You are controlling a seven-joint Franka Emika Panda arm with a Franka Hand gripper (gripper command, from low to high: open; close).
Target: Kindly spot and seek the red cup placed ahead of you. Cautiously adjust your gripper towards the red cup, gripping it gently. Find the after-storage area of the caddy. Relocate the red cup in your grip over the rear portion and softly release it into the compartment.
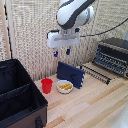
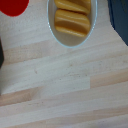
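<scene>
The red cup (image 1: 46, 85) stands upright on the wooden table, next to the caddy (image 1: 20, 95), a large black open case at the exterior view's left. A fabric divider (image 1: 16, 91) splits the caddy into two bays; the rear portion (image 1: 11, 76) is the back one. My gripper (image 1: 61, 52) hangs well above the table, above and to the right of the cup, fingers apart and empty. In the wrist view a part of the red cup (image 2: 12, 6) shows at the frame's edge; the fingers are not visible there.
A white bowl of yellow food (image 1: 64, 87) (image 2: 73, 20) sits just right of the cup. A dark blue flat box (image 1: 70, 74) leans behind the bowl. A toaster oven (image 1: 113, 55) with a pulled-out rack (image 1: 96, 73) stands at the right rear.
</scene>
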